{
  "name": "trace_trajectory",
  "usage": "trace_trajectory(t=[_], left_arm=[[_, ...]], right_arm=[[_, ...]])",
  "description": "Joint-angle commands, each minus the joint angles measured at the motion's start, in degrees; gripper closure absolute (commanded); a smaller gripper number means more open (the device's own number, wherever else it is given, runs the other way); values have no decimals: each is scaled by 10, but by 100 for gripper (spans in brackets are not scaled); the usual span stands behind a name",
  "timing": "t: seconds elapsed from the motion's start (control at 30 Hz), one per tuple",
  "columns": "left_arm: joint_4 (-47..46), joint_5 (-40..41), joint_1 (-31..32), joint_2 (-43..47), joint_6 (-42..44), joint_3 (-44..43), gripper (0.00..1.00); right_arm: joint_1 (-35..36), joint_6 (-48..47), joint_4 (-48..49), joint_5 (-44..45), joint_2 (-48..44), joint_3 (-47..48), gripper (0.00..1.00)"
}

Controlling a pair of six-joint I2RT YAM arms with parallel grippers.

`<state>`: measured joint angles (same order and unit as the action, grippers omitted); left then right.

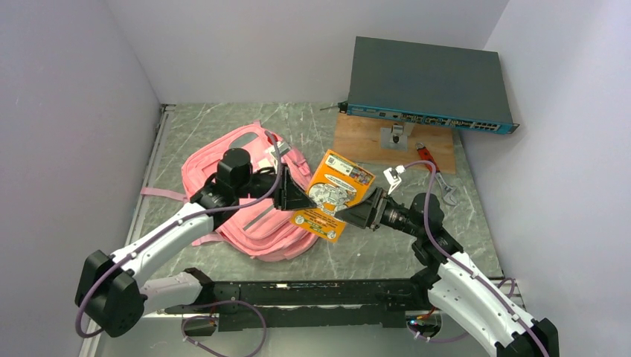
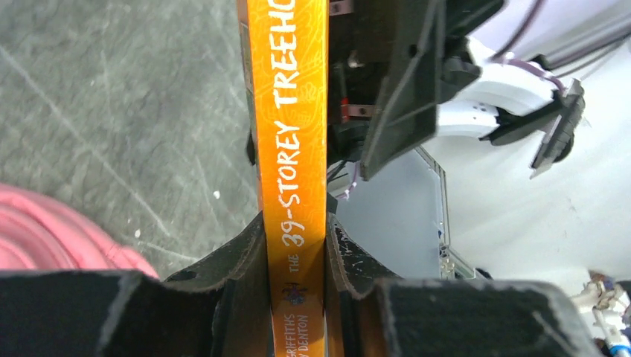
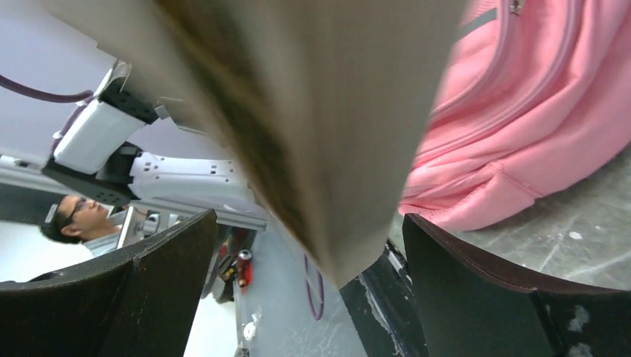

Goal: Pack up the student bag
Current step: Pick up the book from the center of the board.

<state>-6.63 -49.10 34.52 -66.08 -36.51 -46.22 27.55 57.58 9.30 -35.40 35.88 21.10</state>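
Student bag (image 1: 245,212) right beside L gripper (image 1: 303,199), orange book (image 1: 336,192) betw. fingers (image 2: 223,286)

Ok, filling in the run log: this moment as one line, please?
left pincer: shut on orange book | right pincer: open, astride book | student bag: on table, book not yet inside

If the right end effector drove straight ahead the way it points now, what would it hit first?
The orange book: its edge sits between the open fingers of the right end effector. Beyond it, probably the left end effector holding it.
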Motion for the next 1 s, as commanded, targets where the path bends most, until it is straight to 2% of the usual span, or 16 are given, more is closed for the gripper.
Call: trace_trajectory(t=[0.0,0.13,0.23,0.3,0.4,0.63,0.7,0.73,0.77,0.83,0.87,0.97], left_arm=[[-109,-56,-2,51,6,-8,100],[-207,-92,-2,42,-62,9,100],[-264,-109,-1,37,-103,16,100],[-277,-118,-1,38,-111,16,100],[-245,-127,0,44,-92,5,100],[-75,-78,0,77,11,-25,99],[-9,-43,2,83,42,-37,92],[20,-10,6,87,66,-46,84],[86,27,16,92,96,-59,74],[166,130,39,102,144,-83,57],[192,193,49,106,158,-89,51],[243,315,70,122,181,-89,31]], right_arm=[[-2,37,111,-41,-3,-11,4],[-2,81,250,-77,2,-31,4],[-1,104,316,-103,13,-25,5],[0,105,331,-116,20,-14,7],[0,100,337,-130,28,-1,12],[1,115,360,-118,17,-13,51],[2,111,350,-110,11,-12,69],[2,105,336,-104,8,-10,82],[2,95,313,-94,5,-6,97],[2,63,219,-62,-4,13,100],[2,43,161,-44,-9,29,100],[2,-52,-9,31,-28,71,100]])
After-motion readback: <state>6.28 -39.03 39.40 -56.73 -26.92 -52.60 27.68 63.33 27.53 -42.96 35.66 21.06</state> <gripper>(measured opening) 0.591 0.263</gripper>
